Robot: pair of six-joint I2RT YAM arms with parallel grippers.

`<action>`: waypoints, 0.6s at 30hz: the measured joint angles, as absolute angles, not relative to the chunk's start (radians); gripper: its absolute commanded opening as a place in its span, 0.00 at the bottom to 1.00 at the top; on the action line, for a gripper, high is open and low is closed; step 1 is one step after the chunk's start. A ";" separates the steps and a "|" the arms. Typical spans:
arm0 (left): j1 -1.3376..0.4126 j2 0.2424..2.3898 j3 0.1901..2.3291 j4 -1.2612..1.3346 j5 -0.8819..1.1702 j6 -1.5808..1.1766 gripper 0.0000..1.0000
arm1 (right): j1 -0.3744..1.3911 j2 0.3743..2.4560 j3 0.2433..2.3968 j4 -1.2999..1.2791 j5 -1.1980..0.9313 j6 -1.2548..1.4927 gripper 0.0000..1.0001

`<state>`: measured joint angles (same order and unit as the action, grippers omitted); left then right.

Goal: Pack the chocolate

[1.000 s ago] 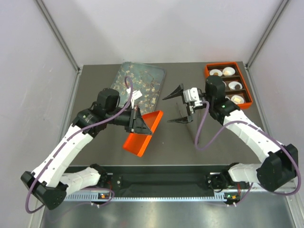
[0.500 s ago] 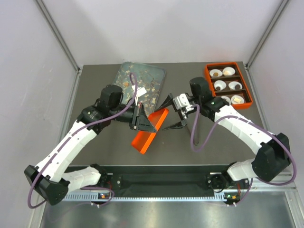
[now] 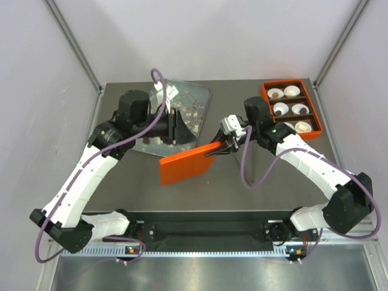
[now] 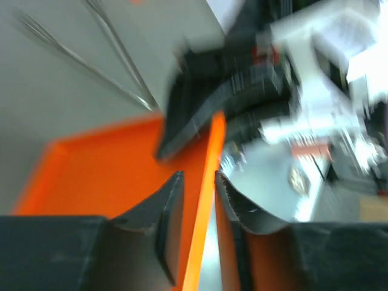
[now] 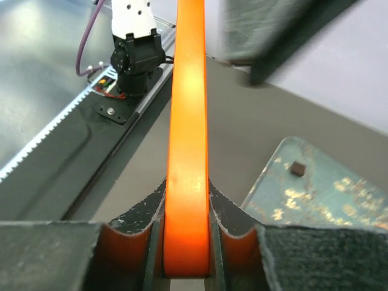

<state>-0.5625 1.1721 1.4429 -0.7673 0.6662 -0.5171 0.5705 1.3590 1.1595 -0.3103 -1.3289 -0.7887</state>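
Orange plastic, a shallow walled orange tray [image 3: 185,163] raised off the table [image 3: 212,194] at mid-scene and tipped on edge, spanning the gap between the left gripper [image 3: 177,128] and the right gripper [image 3: 229,140]; probably the cover for the orange box [image 3: 284,83] at the far right, hence carried toward that side rather than laid flat; chocolate [image 3: 301,110] partly seated in the white cups [image 3: 292,90] of that box, the rest loose on the clear tray [image 3: 203,96] at the far left of centre, so packing seemingly unfinished.

From the left wrist, much blurred: left fingers [image 4: 173,209] set one on each side of the tray's thin wall, close about it; whether pinching or merely straddling, impossible to tell; dark fingers of the other arm biting the same rim farther along, suggesting a pass from one arm to the other; thin metal tongs [image 4: 103,54] lying on the table beyond, unused.

From the right wrist: both pads pressed hard against the orange rim [image 5: 188,91], clamped on it with no gap, bearing the tray edge-up so as not to let it swing; below and to the right, one dark lump [image 5: 296,168] on the clear tray, well apart from the box.
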 measured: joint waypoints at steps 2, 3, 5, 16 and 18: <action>-0.558 1.203 1.502 -0.751 0.578 -0.508 0.48 | 0.582 1.359 1.160 -0.278 -1.290 -0.693 0.00; -0.550 1.217 1.539 -0.750 0.526 -0.488 0.51 | 0.584 1.359 1.161 -0.265 -1.276 -0.646 0.00; -0.534 1.236 1.608 -0.748 0.432 -0.455 0.59 | 0.582 1.369 1.177 -0.247 -1.253 -0.540 0.00; -0.507 1.110 1.710 -0.726 0.228 -0.255 0.76 | 0.423 1.465 1.319 -0.174 -1.257 -0.082 0.00; -0.507 1.084 1.663 -0.743 0.229 -0.239 0.77 | 0.390 1.465 1.318 -0.151 -1.266 -0.026 0.00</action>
